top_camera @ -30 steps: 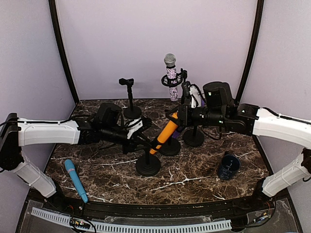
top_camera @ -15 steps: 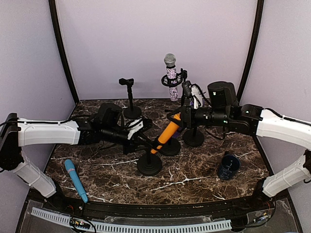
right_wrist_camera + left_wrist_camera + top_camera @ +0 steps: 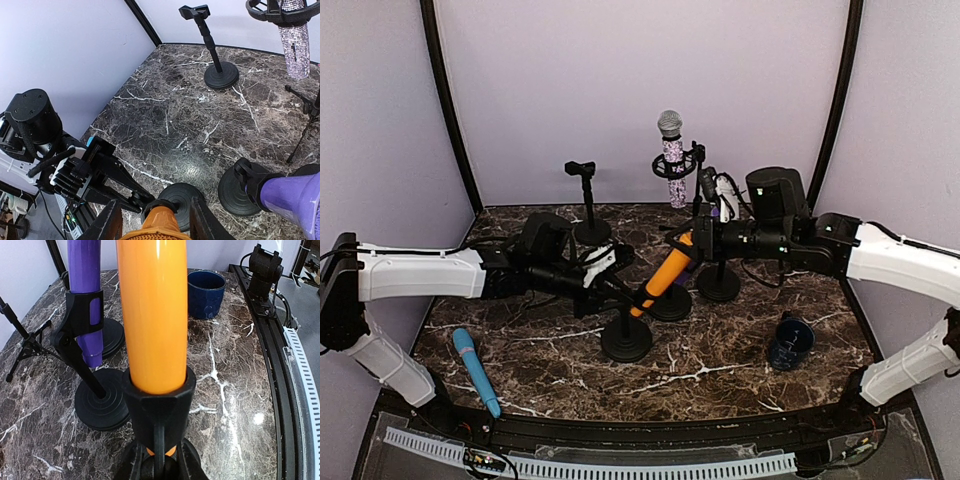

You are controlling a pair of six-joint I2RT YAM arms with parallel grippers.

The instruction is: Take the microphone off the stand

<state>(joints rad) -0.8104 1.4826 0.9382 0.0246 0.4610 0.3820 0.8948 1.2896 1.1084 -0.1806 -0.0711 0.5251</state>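
On my left side, the left claw (image 3: 603, 284) is partly closed on the thin stem of the stand (image 3: 626, 340), low, just under the clip (image 3: 159, 400). I judge it is there to hold the stand steady, because the round base is small and could tip.

The orange microphone (image 3: 665, 272) sits in this clip. It leans up and to the right, with its lower end in the clip and its upper end toward my right arm. Its body is smooth and glossy, a stiff tube, so I expect it to be slippery but not fragile, and rather light. The clip looks like a tight friction holder, so the pull should go along the axis of the body, not sideways.

The right claw (image 3: 692, 240) is partly closed, with one finger on each side of the upper body of the microphone, gripping it. Just beside it stands a purple microphone (image 3: 85, 295) in its own holder, so I have little room on that side.
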